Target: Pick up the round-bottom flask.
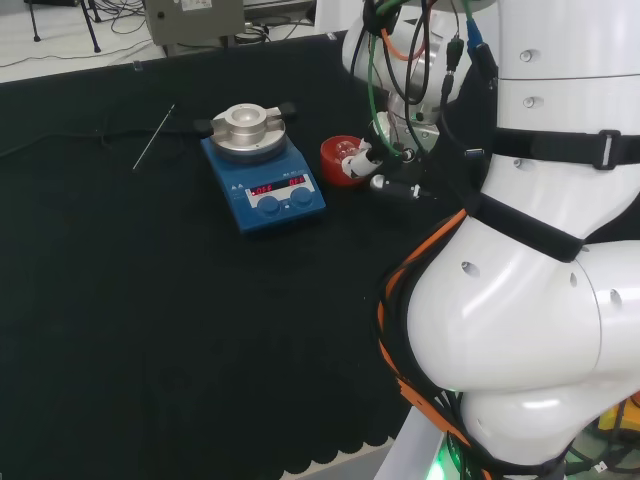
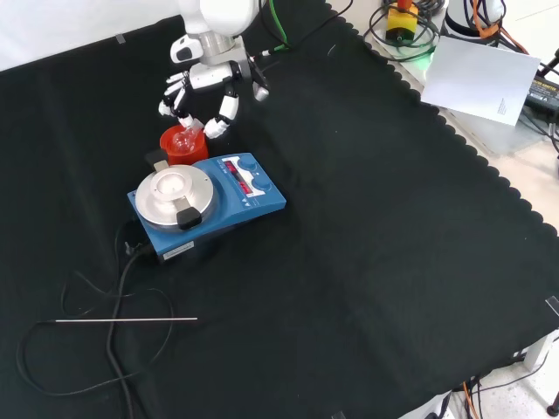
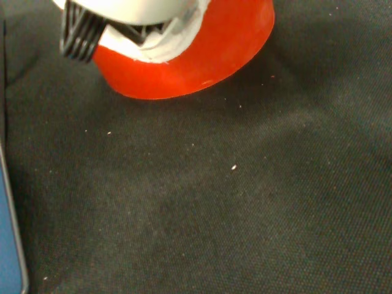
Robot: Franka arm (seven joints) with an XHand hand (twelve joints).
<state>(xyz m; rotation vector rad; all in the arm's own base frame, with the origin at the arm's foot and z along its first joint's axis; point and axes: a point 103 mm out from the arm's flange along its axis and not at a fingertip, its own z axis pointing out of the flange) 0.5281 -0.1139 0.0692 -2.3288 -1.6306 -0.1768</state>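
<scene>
Front view, left to right: a thin metal rod [image 2: 122, 320] lies on the black cloth [image 2: 376, 262]; a blue hotplate stirrer [image 2: 208, 203] stands beyond it. Just behind the stirrer, the clear round-bottom flask [image 2: 185, 139] sits in its red stand [image 2: 182, 148]. The hand [image 2: 210, 83] hangs over the flask, fingers curled in around its neck.

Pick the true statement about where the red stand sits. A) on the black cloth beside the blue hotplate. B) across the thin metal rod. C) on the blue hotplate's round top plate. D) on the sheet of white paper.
A: in the front view the red stand rests on the black cloth just behind the blue hotplate, under the hand.
</scene>
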